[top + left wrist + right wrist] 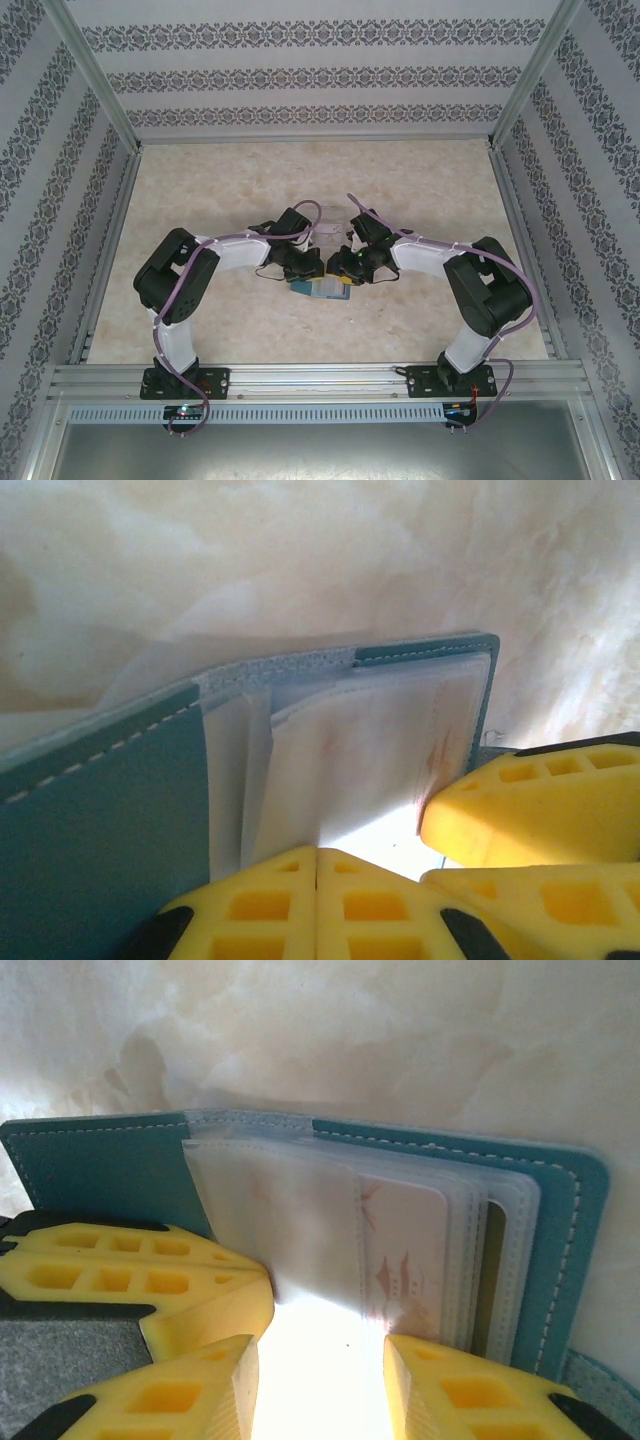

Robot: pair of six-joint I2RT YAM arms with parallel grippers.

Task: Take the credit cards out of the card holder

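Top view high above, looking down, wrist views close, sharing the card holder

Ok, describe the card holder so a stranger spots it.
Find the middle of the marble table. There is the card holder, open like a book. It is teal with pale stitching and clear sleeves, unlike the yellow fingers beside it.

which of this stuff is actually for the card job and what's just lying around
For the job: card holder, pale card in its sleeve, left pincer, right pincer.
Lying about: clear tray, beyond the pincers.
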